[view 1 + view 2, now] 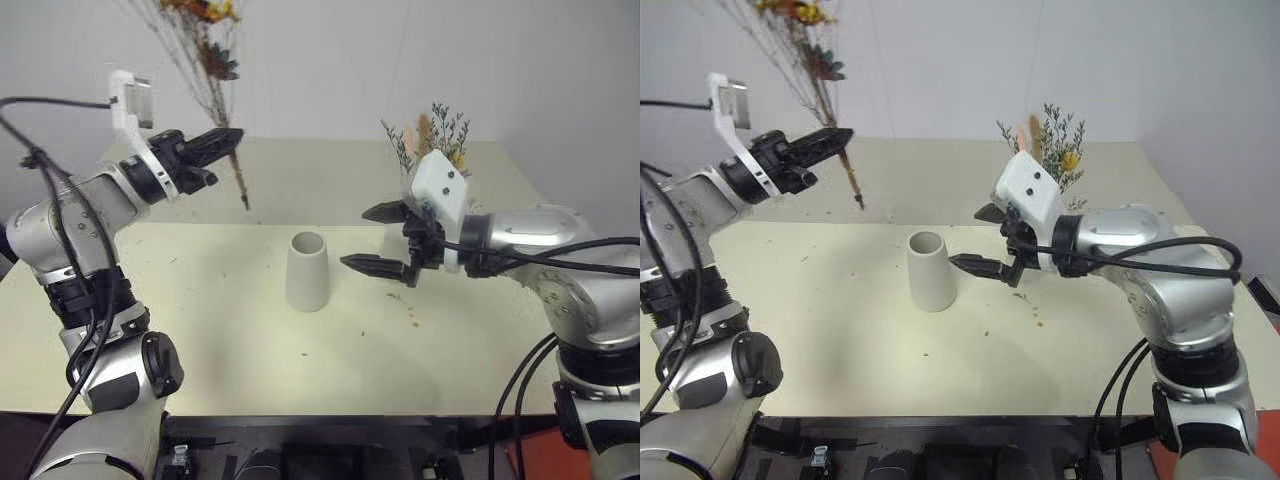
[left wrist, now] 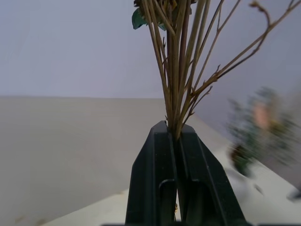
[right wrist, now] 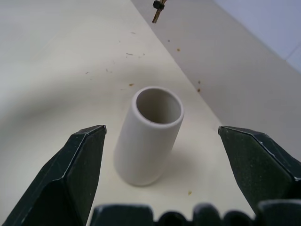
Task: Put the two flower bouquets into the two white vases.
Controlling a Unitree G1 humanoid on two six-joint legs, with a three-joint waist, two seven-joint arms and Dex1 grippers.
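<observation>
On the left, the left end effector [image 1: 228, 139] is raised above the far part of the bench [image 1: 200, 330], its two black fingers clenched on the stems of a bouquet [image 1: 205, 50]. That bunch stands nearly upright in the grip: the yellow and orange blooms spread up and out of the top of the head views, while the bound stem ends [image 1: 241, 190] hang below the fingers, clear of the bench. In the left wrist view the thin tan stems [image 2: 176, 84] rise straight out from between the closed fingers [image 2: 150, 188].

In the middle of the bench stands a white tapered vase [image 1: 307, 271], upright, with a wide round mouth and nothing in it. Small crumbs of dried plant lie scattered on the bench around it.

To the right of the vase, the right end effector [image 1: 380, 240] hovers just beside it, fingers released and spread wide, grasping nothing and pointing toward the vase. The right wrist view looks down between the two open fingers [image 3: 75, 174] onto the vase [image 3: 148, 141], which sits between them but apart from both.

Behind the right wrist, the second bouquet [image 1: 1055, 140] of grey-green sprigs with a peach plume and a yellow bloom stands upright; its base is hidden by the arm.
</observation>
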